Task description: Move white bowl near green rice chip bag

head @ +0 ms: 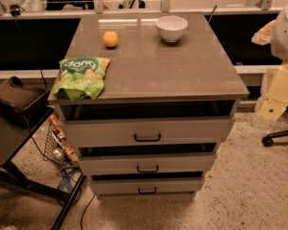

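The white bowl (172, 28) stands upright at the far right of the grey cabinet top (182, 71). The green rice chip bag (80, 76) lies at the front left corner, partly over the edge. An orange fruit (110, 39) sits at the far left, between the two but nearer the back. My gripper (264, 32) is at the right edge of the view on the white arm (285, 30). It is off the cabinet top, to the right of the bowl and well apart from it. It holds nothing that I can see.
The cabinet has three drawers (148, 132) slightly pulled out. A dark stand with a black device (14, 99) is at the left, with a wire basket (57, 143) beside it. Yellow sheets (281, 92) and a chair base (278, 137) are at the right. A rail runs behind.
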